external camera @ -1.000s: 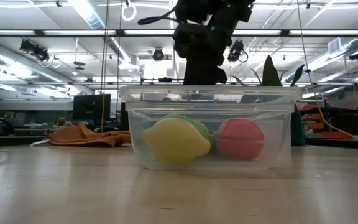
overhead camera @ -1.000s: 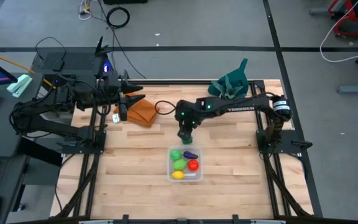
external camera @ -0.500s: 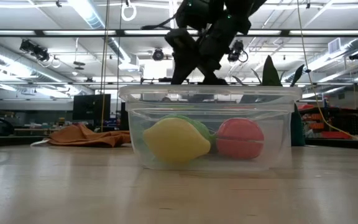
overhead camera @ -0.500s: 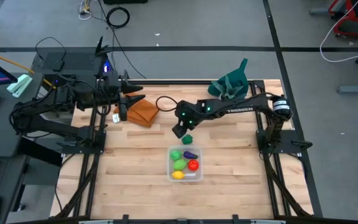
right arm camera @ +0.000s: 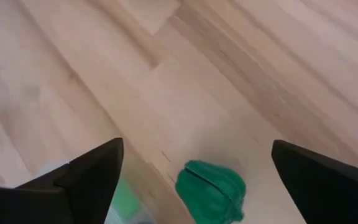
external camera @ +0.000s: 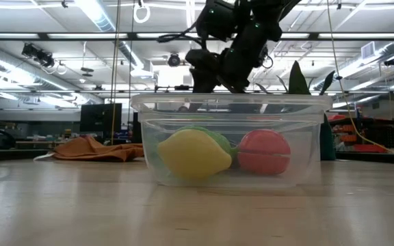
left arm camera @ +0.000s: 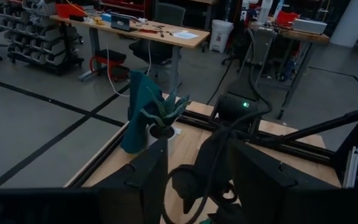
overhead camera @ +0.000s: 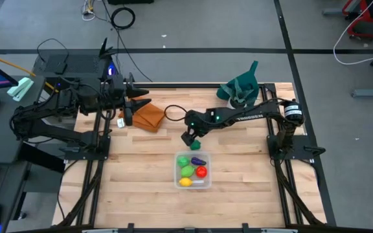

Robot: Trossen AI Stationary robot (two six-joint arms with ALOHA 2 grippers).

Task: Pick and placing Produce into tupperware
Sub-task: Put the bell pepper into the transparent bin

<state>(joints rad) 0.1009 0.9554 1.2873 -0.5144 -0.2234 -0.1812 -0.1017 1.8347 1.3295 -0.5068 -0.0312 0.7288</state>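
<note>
Hovering above the wooden table (overhead camera: 135,181), my right gripper (overhead camera: 188,137) hangs with its two dark fingers (right arm camera: 92,174) spread wide and nothing between them. Just beneath it the dark green toy vegetable (right arm camera: 211,190) lies on the bare boards, free of my grip; from above it shows as a small green lump (overhead camera: 195,145) just beyond the far rim of the clear tupperware tub (overhead camera: 206,184), outside it, and whether it touches the wall I cannot tell. Inside the tub I see five pieces: two light green ones (overhead camera: 186,171) toward the left side, a purple one (overhead camera: 199,161) at the far right corner, a red one (overhead camera: 201,171) below it, and a yellow one (overhead camera: 185,182) at the near edge. Looking level across the table, the yellow piece (external camera: 193,155) and the red piece (external camera: 264,152) sit side by side behind the see-through wall, with a bit of green behind the yellow. My left gripper (overhead camera: 142,98) waits at the far left edge of the table, above the orange-brown cloth (overhead camera: 149,117); its fingers (left arm camera: 138,180) stand a little apart and hold nothing. A dark green cloth with a small green plant in a white pot (overhead camera: 239,92) sits at the far right corner of the table.
</note>
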